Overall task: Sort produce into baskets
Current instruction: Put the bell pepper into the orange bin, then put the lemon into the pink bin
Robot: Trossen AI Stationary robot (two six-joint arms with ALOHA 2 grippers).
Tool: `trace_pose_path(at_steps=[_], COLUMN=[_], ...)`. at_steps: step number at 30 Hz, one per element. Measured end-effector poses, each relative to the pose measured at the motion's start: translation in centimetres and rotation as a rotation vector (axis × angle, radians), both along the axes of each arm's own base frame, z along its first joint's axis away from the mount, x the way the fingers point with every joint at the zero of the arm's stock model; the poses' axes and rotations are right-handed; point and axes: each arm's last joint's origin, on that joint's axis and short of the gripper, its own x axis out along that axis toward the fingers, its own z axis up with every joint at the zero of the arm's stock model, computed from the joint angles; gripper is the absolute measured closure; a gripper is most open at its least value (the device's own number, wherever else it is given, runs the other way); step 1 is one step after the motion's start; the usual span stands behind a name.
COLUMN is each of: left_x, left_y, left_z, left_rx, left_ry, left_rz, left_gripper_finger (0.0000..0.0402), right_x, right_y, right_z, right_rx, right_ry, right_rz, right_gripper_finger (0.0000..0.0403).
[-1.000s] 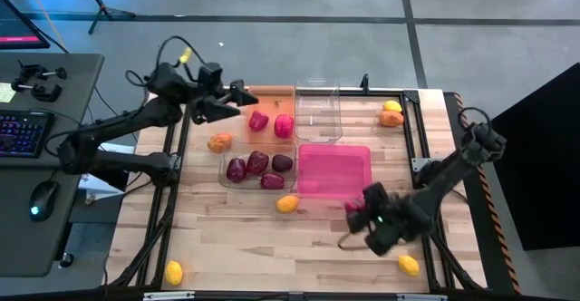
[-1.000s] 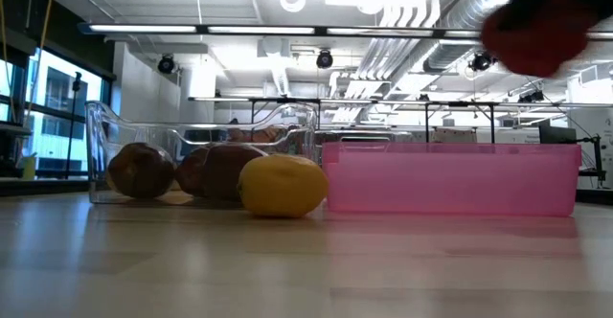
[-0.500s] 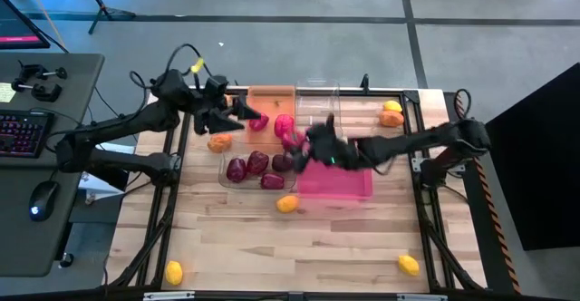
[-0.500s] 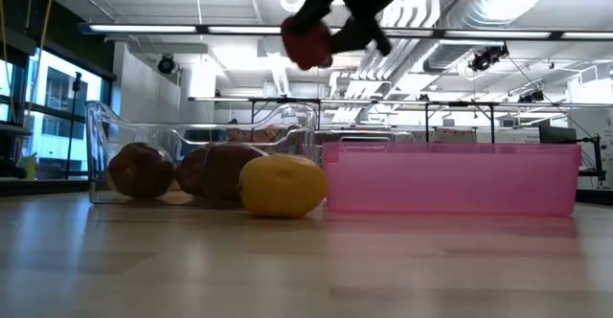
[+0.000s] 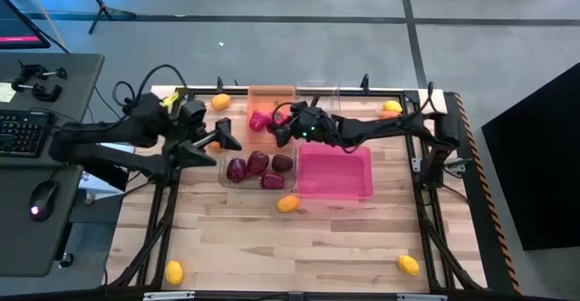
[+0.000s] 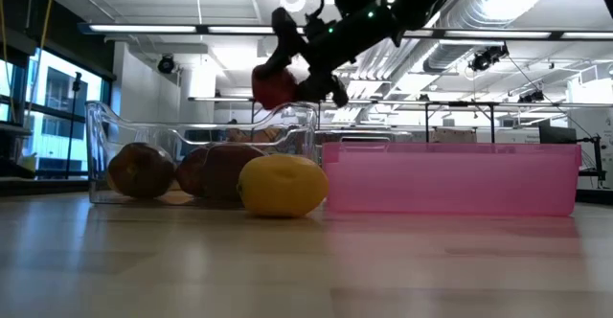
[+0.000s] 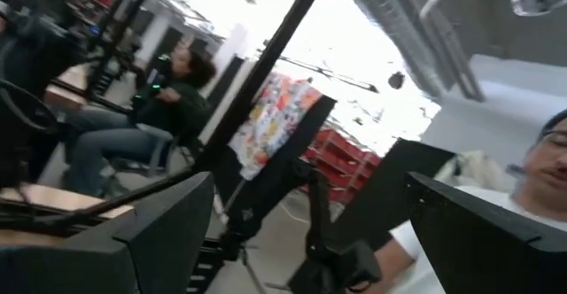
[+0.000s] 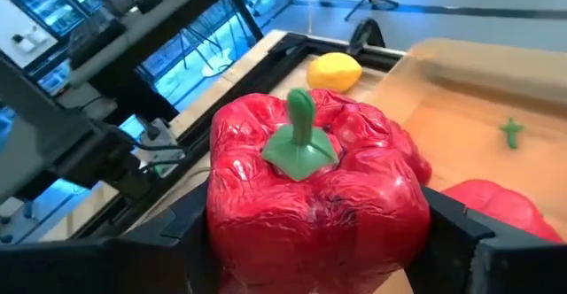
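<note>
The right hand [image 5: 283, 131] has swung from the near right part of the bench across to the far middle, and now hangs over the orange basket [image 5: 272, 97], jaws closed on a red pepper [image 8: 314, 197]. That reads as a delivery nearly finished: the pepper is above its bin (pink-red pieces already lie there) and only the release remains. The pepper is glossy, lobed and wrinkled, with a green stem on top. The left hand [image 5: 223, 140] has drawn back toward the bench's left edge, jaws apart and holding nothing, beside the clear basket [image 5: 228, 181] of maroon pieces.
</note>
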Motion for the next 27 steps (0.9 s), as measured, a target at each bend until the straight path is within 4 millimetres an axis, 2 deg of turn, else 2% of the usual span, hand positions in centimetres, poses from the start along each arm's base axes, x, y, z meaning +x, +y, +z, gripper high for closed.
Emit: trace_pose_path(at_steps=[6,17,20,27], left_x=[-1.0,-0.7,-0.6,-0.4], left_y=[-0.8,-0.9,-0.9,-0.9], left_z=[0.0,-0.3,-0.3,-0.4], left_rx=[0.007,0.030,0.031,0.032], left_ry=[0.016,0.023,0.027,0.033], left_rz=[0.110,0.160,0.160,0.159], left_gripper_finger=[0.0048,0.0048,0.0048,0.0048], right_x=[0.1,0.1,0.2,-0.1], right_y=[-0.9,-1.1,-1.1,-2.4], right_z=[-0.4,-0.4,-0.4,-0.4], right_rx=[0.059,0.077,0.097,0.105], right_ry=[-0.026,-0.031,-0.038,-0.034], right_rz=[-0.082,-0.057,-0.035,-0.034], right_gripper_finger=[0.0155,0.0151,0.0126,0.0017])
